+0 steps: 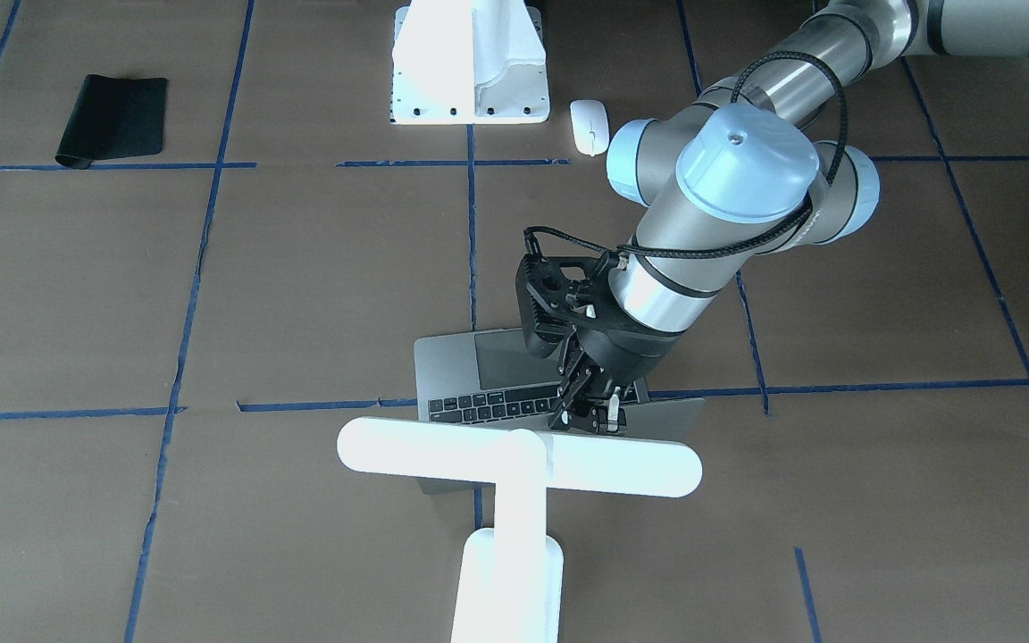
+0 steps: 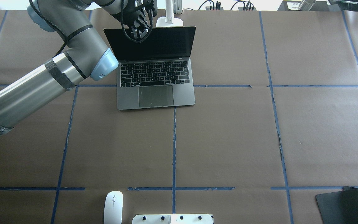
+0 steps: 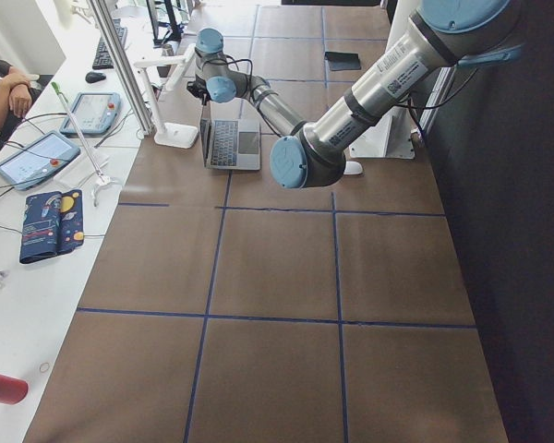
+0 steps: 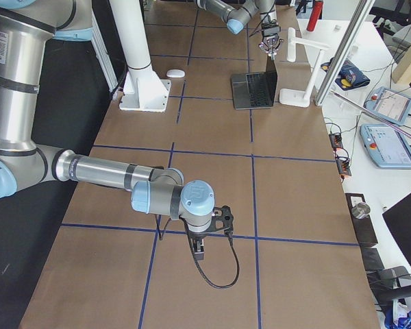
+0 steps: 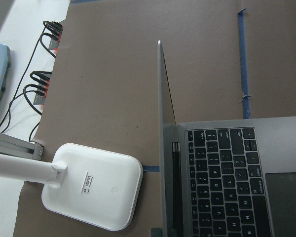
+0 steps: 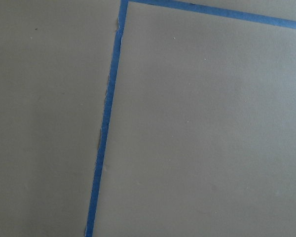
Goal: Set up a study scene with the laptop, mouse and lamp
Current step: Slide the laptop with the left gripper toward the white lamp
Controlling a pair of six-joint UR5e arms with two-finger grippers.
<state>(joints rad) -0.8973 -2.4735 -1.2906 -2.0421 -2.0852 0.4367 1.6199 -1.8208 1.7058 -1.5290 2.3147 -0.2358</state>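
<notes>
The grey laptop (image 2: 155, 93) stands open on the table, its dark screen upright and its keys facing the robot. My left gripper (image 2: 140, 26) holds the lid's top edge, jaws nearly closed on it; it also shows in the front view (image 1: 588, 409). The white T-shaped lamp (image 1: 514, 464) stands just behind the lid, and its base (image 5: 91, 185) shows in the left wrist view. The white mouse (image 2: 113, 202) lies beside the white bolted mount. My right gripper (image 4: 200, 252) hangs low over bare table far from these; I cannot tell its state.
A black mat (image 2: 340, 205) lies at the near right corner. The white bolted mount (image 2: 172, 219) stands next to the mouse. Cables and tablets (image 4: 387, 144) lie on the bench beyond the lamp. Blue tape lines (image 6: 106, 123) cross the brown table.
</notes>
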